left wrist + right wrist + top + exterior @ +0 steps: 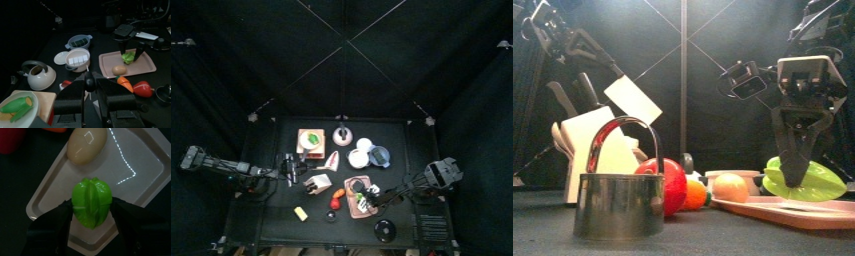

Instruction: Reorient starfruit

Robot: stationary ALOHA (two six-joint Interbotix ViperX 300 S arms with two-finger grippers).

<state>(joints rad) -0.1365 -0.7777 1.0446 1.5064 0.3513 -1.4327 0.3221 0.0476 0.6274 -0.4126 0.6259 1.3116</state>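
Starfruit: green, ribbed, lying on the pink tray at about 5 o'clock on the table; in the front view it sits at the tray's right part.
Right gripper: points down over the starfruit, jaws spread wide with one on each side of the fruit (contact with the fruit cannot be told).
Egg-shaped pale item: on the same tray, near the starfruit but apart from it.
Left gripper: at about 8 o'clock, well apart from the tray; jaws look drawn together with a knife's black handle between them.
Metal cup: nearest the front edge, tomato just behind it.
Kettle: white, near the left arm.
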